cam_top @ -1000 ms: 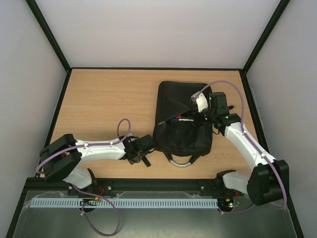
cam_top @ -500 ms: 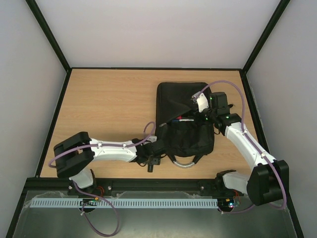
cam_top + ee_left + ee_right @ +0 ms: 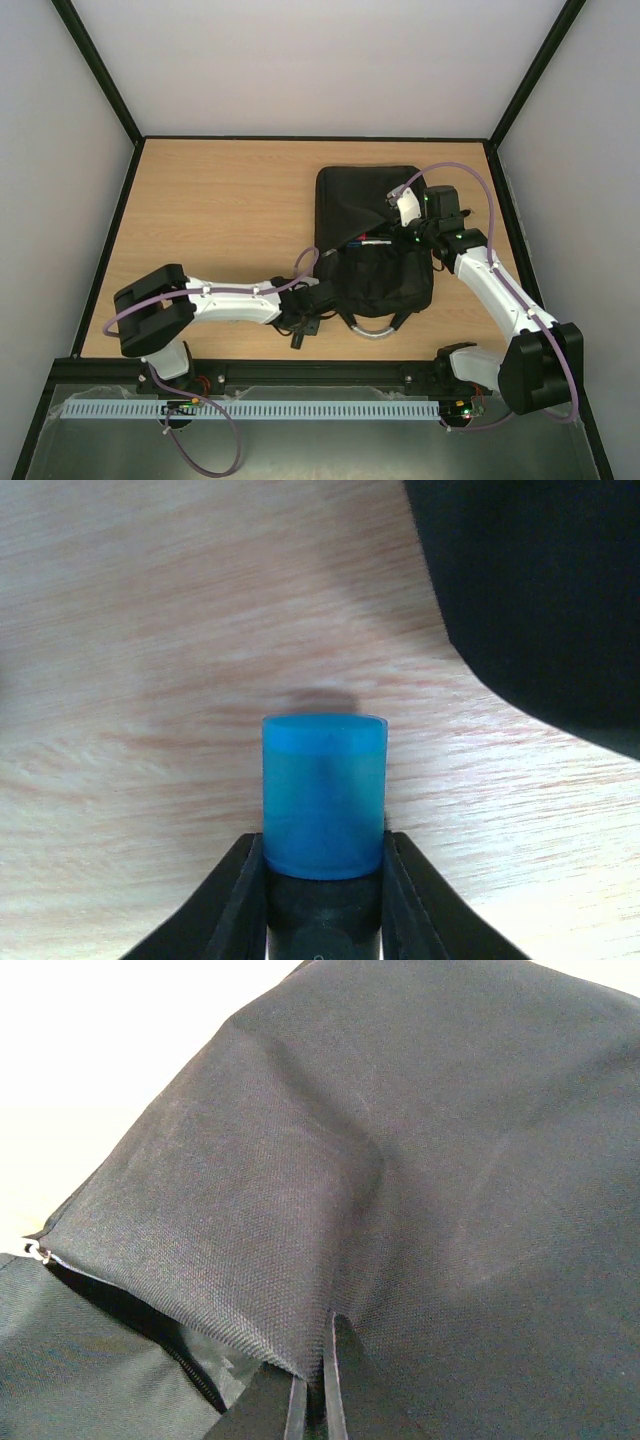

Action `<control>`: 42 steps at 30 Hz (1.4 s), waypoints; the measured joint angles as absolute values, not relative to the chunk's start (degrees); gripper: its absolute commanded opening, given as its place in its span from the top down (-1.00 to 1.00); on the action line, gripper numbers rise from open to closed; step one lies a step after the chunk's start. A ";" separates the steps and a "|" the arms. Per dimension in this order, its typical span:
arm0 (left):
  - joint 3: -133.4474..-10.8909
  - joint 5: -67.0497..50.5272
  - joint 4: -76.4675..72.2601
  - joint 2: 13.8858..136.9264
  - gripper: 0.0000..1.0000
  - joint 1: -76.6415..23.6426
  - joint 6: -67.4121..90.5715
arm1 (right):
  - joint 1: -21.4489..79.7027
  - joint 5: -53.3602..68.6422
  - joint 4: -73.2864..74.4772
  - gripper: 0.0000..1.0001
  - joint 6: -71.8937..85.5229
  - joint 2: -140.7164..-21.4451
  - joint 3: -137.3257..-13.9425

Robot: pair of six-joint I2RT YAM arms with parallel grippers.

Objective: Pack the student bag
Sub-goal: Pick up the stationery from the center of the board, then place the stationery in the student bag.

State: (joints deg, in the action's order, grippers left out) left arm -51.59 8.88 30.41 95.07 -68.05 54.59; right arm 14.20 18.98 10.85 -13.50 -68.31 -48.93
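The left fingers (image 3: 238, 905) are closed on a short translucent blue plastic cylinder (image 3: 324, 795), clamped on both sides at its lower end, with its flat top pointing out over the light wooden tabletop (image 3: 150, 630). A corner of the large black soft fabric student bag (image 3: 540, 590) is seen just beyond it. The bag lies right of centre on the tabletop, its grey handle loop (image 3: 368, 330) toward the arms. The right fingers (image 3: 334, 1400) are pinched shut on a fold of the bag's flap, which is lifted so that the zipped mouth gapes. For a clean insertion, the cylinder should be carried over the bag's edge and lowered under the raised flap before release. The flap should be held high and taut throughout.
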 measured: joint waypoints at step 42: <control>-77.38 29.69 12.32 109.25 0.92 -71.96 -15.77 | 13.93 21.08 11.75 0.98 -13.76 -67.92 -48.95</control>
